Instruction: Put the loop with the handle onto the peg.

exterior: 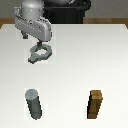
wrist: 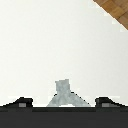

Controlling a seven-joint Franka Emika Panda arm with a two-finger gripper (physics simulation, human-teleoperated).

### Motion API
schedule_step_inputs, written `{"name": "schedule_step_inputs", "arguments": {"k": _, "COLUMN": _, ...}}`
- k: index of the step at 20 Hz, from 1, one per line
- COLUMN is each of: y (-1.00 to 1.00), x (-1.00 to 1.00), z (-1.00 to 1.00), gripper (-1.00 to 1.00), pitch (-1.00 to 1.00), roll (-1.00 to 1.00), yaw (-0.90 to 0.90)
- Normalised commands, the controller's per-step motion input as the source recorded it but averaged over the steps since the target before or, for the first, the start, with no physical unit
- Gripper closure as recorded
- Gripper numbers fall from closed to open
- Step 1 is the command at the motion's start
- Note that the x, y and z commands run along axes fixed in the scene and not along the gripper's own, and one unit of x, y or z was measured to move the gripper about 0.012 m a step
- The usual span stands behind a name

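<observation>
The loop with the handle (exterior: 40,52) is a small grey ring lying on the white table toward the exterior view's left, far from the front edge. My gripper (exterior: 37,42) hangs tilted directly over it and is open. In the wrist view the loop's handle (wrist: 62,93) rises midway between my two dark fingertips (wrist: 20,102), with a gap on each side; the ring itself is mostly hidden under my hand. The peg (exterior: 33,103), an upright grey cylinder, stands near the front on the exterior view's left, well apart from the loop.
A brown wooden block (exterior: 95,105) stands upright near the front on the exterior view's right, level with the peg. The robot's dark base (exterior: 65,10) sits behind the table (exterior: 90,55). Wooden floor (wrist: 116,12) shows past the table's edge in the wrist view.
</observation>
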Motion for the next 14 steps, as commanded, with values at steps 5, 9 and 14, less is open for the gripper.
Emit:
{"name": "schedule_step_inputs", "arguments": {"k": 5, "y": 0.0, "x": 0.0, "z": -0.4, "gripper": -1.0, "pitch": 0.0, "roll": 0.0, "yaw": 0.0}}
{"name": "schedule_step_inputs", "arguments": {"k": 9, "y": -0.12, "x": 0.0, "z": -0.5, "gripper": -1.0, "pitch": 0.0, "roll": 0.0, "yaw": 0.0}}
{"name": "schedule_step_inputs", "arguments": {"k": 14, "y": -0.4, "x": 0.0, "z": -0.2, "gripper": -1.0, "pitch": 0.0, "roll": 0.0, "yaw": 0.0}}
